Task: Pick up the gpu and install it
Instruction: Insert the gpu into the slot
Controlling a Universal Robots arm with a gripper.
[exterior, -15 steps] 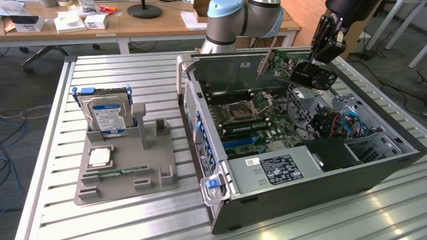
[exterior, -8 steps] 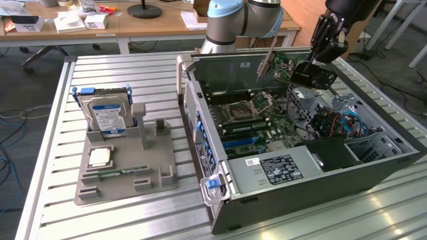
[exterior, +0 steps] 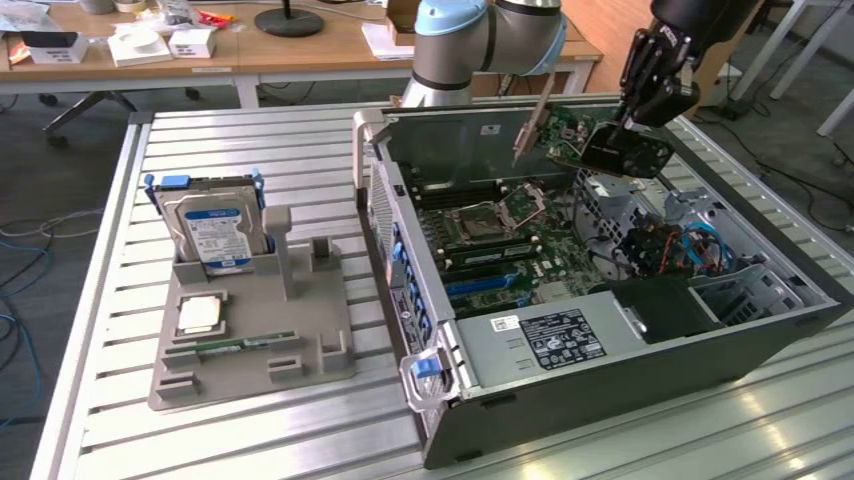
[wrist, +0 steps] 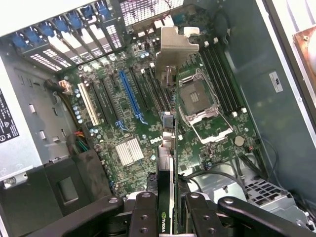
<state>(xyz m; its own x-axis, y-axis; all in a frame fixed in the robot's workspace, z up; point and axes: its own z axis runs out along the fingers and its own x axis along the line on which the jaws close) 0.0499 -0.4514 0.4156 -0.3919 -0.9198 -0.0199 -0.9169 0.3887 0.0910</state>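
One hand [wrist: 168, 205] gripping one gpu [wrist: 168, 143] (over one motherboard [wrist: 129, 121])

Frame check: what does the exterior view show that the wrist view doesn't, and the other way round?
Exterior view adds: the grey parts holder on the slatted table, a blue-labelled hard drive standing in it, and the gpu held tilted above the open case.
Wrist view adds: the fingers flanking the card's edge, and the NVIDIA marking on that edge.
Both: the gripper shut on the gpu, the motherboard and its processor socket.
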